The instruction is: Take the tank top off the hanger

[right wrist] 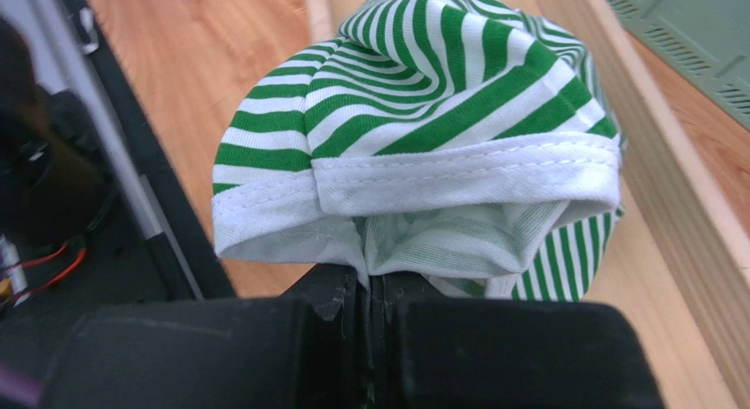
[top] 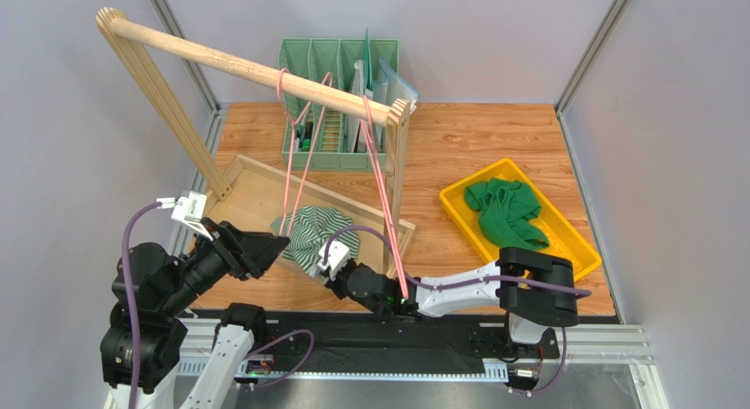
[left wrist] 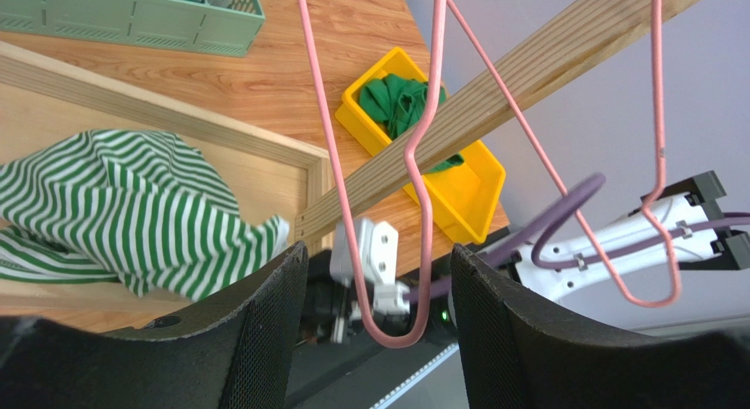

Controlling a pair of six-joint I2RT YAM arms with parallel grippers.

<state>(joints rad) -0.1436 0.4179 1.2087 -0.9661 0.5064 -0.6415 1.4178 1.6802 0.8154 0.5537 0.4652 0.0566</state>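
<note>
The green-and-white striped tank top (top: 312,231) lies heaped on the wooden rack's base board (top: 251,189). My right gripper (top: 317,265) is shut on its white hem (right wrist: 458,176), which is pinched between the fingers (right wrist: 374,290). A pink hanger (top: 290,154) hangs from the rod down to the tank top (left wrist: 114,207). Its lower loop (left wrist: 396,339) sits between the jaws of my left gripper (left wrist: 378,251), which is open and not touching it. No cloth hangs on the wire.
A second pink hanger (top: 380,180) hangs beside the rack's right post (top: 398,163), and its loop (left wrist: 651,295) is near my right arm. A green organiser (top: 339,101) stands at the back. A yellow tray (top: 577,251) holds a green cloth (top: 506,211).
</note>
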